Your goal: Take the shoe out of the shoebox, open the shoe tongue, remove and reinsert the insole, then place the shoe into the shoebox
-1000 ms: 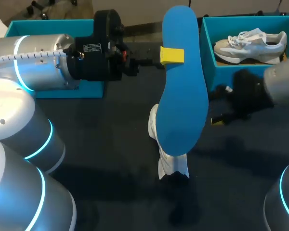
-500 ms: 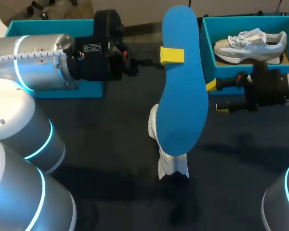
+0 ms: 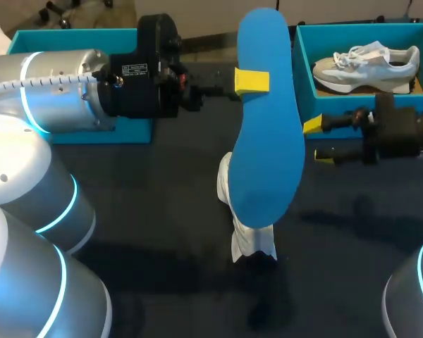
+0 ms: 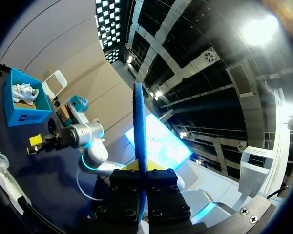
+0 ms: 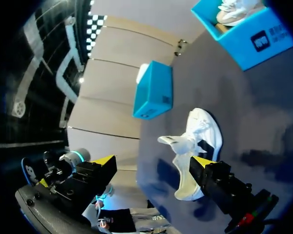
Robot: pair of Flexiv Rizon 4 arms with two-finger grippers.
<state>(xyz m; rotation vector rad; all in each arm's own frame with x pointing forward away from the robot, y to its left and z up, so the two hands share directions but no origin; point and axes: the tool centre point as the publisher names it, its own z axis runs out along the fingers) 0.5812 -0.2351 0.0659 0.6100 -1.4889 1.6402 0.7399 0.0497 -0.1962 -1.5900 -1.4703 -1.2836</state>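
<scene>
My left gripper (image 3: pixel 252 82) is shut on a blue insole (image 3: pixel 268 127) and holds it high above the table, seen edge-on in the left wrist view as insole (image 4: pixel 139 131) between the left gripper (image 4: pixel 140 168). Below the insole, a white shoe (image 3: pixel 250 239) lies on the dark table; it also shows as white shoe (image 5: pixel 198 151) ahead of my right gripper (image 5: pixel 154 163). My right gripper (image 3: pixel 316 141) stands open and empty just right of the insole, its fingers pointing at it. A teal shoebox (image 3: pixel 303 77) at the back right holds a second white shoe (image 3: pixel 366 63).
Another teal box (image 3: pixel 77 42) stands at the back left, partly behind my left arm; it shows as the teal box (image 5: pixel 154 90) beyond the shoe in the right wrist view. Dark tabletop (image 3: pixel 162 232) spreads left of the shoe and in front of it.
My right gripper has swung up from lower over the table to beside the insole's right edge, still open. The left arm, the insole and the shoe have not moved.
</scene>
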